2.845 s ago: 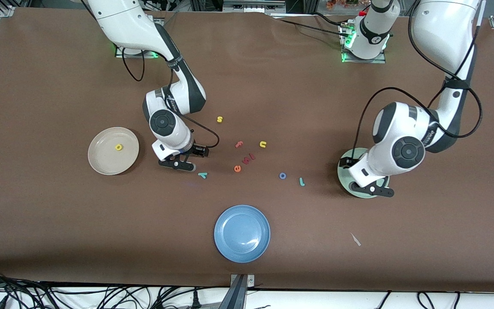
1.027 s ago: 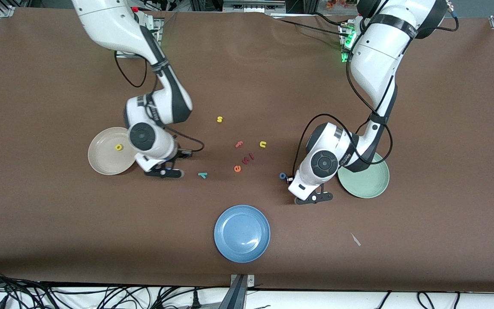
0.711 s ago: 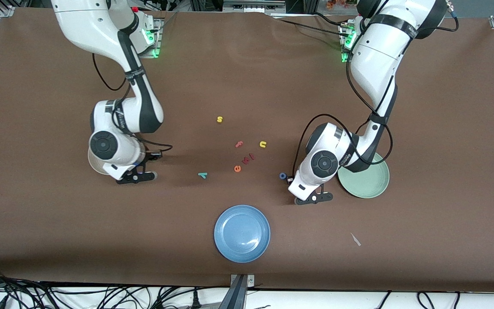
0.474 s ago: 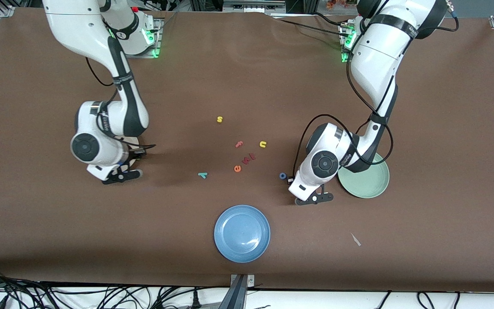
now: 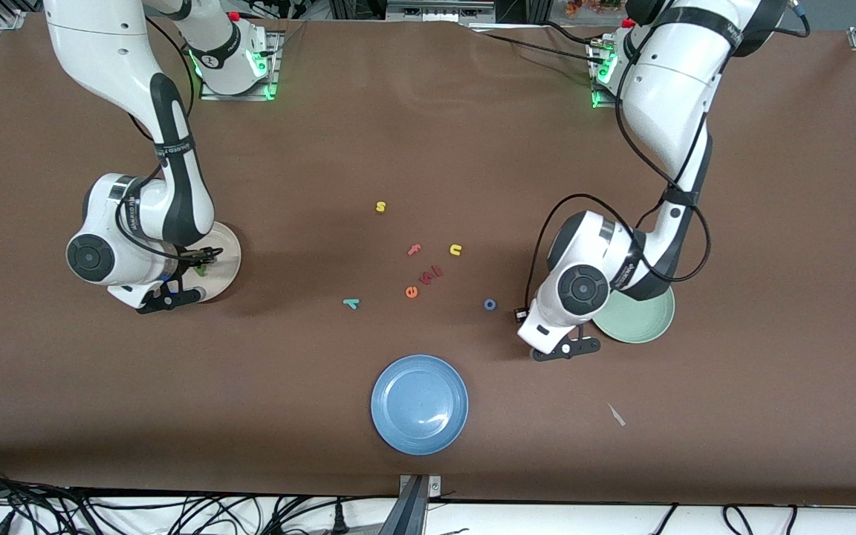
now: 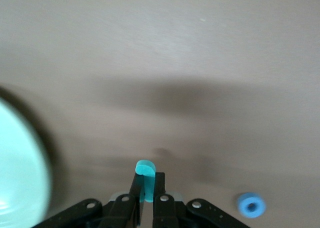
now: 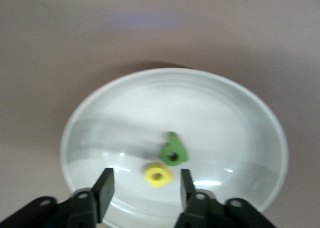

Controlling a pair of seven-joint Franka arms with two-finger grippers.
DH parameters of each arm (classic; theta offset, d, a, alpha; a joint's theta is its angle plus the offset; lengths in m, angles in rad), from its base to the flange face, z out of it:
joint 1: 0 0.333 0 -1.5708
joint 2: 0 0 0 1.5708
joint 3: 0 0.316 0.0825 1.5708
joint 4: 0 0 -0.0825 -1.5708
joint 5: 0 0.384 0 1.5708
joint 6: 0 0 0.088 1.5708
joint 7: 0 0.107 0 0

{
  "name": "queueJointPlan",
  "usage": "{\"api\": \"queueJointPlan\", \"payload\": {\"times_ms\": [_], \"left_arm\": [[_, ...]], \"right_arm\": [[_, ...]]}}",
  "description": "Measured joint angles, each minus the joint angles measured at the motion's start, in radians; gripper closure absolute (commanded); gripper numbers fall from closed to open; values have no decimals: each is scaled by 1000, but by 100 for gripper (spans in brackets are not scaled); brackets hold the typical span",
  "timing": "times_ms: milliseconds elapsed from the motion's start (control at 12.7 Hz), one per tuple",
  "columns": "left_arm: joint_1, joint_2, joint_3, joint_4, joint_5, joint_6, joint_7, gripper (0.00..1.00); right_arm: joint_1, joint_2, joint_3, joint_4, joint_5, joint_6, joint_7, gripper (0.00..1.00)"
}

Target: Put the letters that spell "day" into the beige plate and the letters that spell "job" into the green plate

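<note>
Grippers mid-sort: my left gripper, clamped on the teal "j", should carry it level over the green plate before letting go, while my right gripper hangs open over the beige plate holding the green "d" and yellow "a".

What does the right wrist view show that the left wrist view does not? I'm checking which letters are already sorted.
Only the right wrist view shows the beige plate with the green "d" and the yellow "a" lying in it, below the right end effector, whose jaws stand open. Only the left wrist view shows the left end effector shut on the teal "j", the blue "o" on the table, and an edge of the green plate. Both show the brown table.
</note>
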Motion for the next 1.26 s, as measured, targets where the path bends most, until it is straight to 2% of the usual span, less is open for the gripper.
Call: {"api": "queueJointPlan", "payload": {"times_ms": [395, 790, 948, 1185, 1264], "left_arm": [[71, -31, 20, -1, 46, -148, 124, 100], [168, -60, 19, -57, 49, -178, 306, 100], [176, -63, 15, -111, 49, -155, 316, 100], [173, -64, 7, -213, 49, -25, 316, 100], [173, -64, 6, -237, 49, 7, 316, 88]], "right_arm": [[178, -10, 53, 91, 16, 8, 130, 0], [191, 71, 176, 141, 15, 211, 120, 0], [191, 114, 209, 167, 15, 264, 109, 0], [193, 160, 242, 201, 15, 358, 106, 4], [193, 170, 245, 204, 15, 377, 97, 5]]}}
